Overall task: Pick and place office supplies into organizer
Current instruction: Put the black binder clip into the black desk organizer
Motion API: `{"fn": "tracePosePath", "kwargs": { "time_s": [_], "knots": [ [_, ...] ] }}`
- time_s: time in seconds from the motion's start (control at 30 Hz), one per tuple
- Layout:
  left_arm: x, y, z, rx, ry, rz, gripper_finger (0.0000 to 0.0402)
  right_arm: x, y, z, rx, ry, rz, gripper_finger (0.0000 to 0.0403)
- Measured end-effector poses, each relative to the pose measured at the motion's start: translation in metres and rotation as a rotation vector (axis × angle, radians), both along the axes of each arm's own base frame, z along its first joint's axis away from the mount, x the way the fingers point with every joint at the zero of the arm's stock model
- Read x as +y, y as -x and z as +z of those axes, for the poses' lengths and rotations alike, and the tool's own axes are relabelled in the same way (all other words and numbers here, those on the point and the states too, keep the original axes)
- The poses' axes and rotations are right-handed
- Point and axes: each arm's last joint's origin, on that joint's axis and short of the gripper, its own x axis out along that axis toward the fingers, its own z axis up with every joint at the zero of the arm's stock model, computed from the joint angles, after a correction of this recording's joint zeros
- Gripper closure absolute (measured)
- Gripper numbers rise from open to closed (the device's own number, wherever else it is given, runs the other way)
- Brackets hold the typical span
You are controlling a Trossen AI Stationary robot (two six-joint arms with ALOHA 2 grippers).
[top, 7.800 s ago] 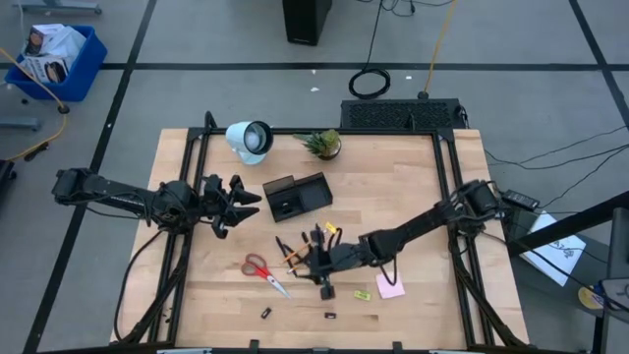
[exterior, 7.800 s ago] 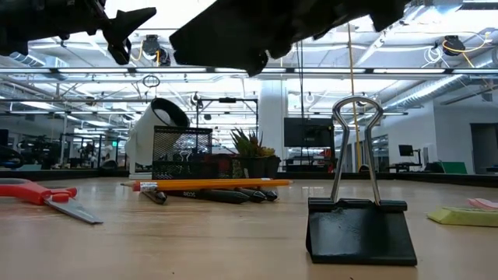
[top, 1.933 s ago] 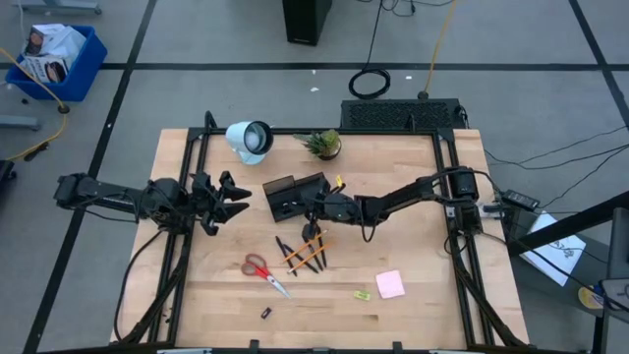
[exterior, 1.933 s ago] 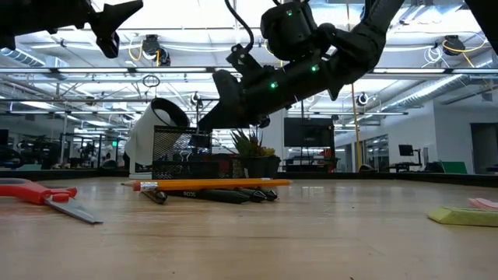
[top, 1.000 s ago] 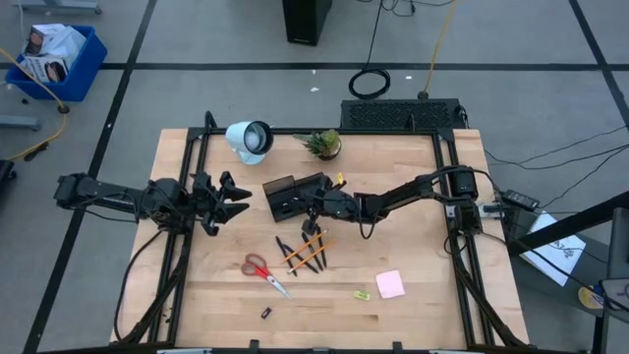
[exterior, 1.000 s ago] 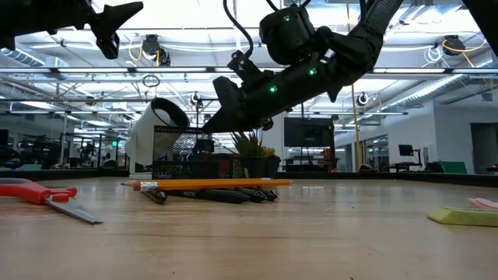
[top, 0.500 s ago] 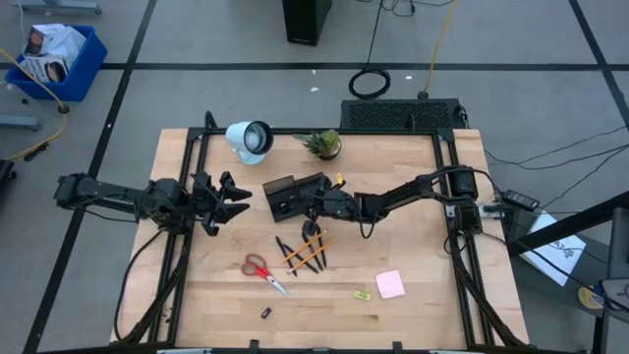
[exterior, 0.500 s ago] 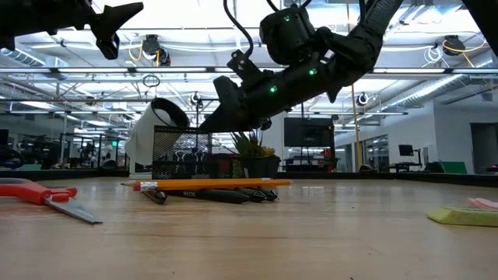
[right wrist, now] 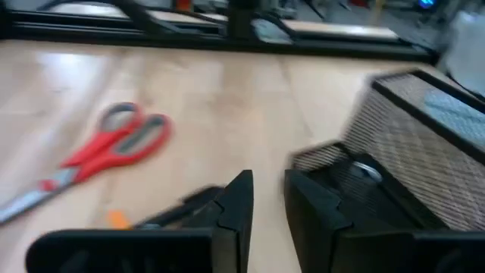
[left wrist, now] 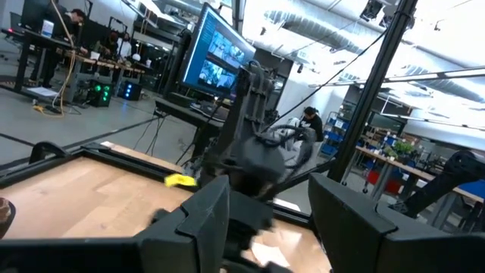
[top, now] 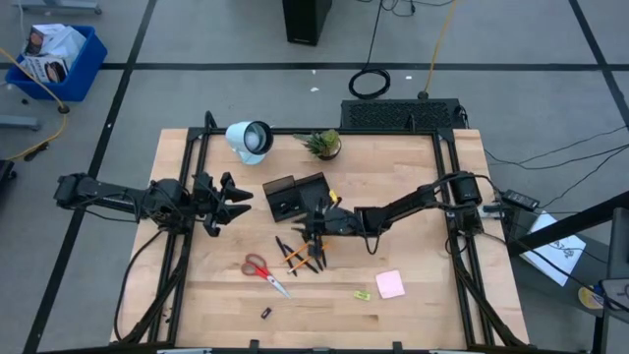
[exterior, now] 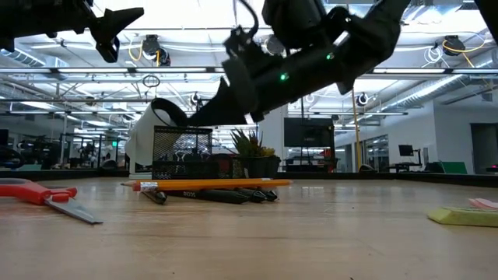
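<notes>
The black mesh organizer stands near the table's middle, and a binder clip lies inside it. Black pens and two orange pencils lie just on its near side, flat on the wood. Red-handled scissors lie to their left. The pink sticky-note pad, a yellow bit and a dark bit rest nearer the near edge. My right gripper hovers above the pens, open and holding nothing. My left gripper waits open in the air left of the organizer.
A white round lamp and a small potted plant stand along the far edge behind the organizer. A black unit with cables sits past the far edge. Bare wood lies between the pens and the pad.
My right gripper has drawn back from above the organizer toward the near edge and now hangs over the pens. Its fingers have swung round from pointing at the organizer to pointing left. The left arm has kept still.
</notes>
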Motion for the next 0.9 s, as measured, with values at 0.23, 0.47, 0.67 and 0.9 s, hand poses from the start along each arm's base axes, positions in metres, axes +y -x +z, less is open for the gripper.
{"fn": "tracePosePath", "kwargs": {
  "time_s": [0.23,0.47,0.67,0.9],
  "knots": [
    [0.000,0.000,-0.002,0.024,0.002,-0.001,0.0215,0.027,0.003,0.003,-0.033,0.014,0.074,0.0332],
    [-0.003,-0.003,-0.015,0.157,0.066,-0.037,0.0215,0.049,0.008,0.001,-0.004,0.068,0.148,0.0332],
    [-0.018,-0.012,-0.034,0.320,0.118,0.028,0.0215,0.061,0.015,0.000,0.059,0.069,0.179,0.0332],
    [-0.046,-0.017,-0.042,0.335,0.181,0.016,0.0215,0.067,0.029,0.005,0.175,0.014,0.170,0.0332]
  ]
}}
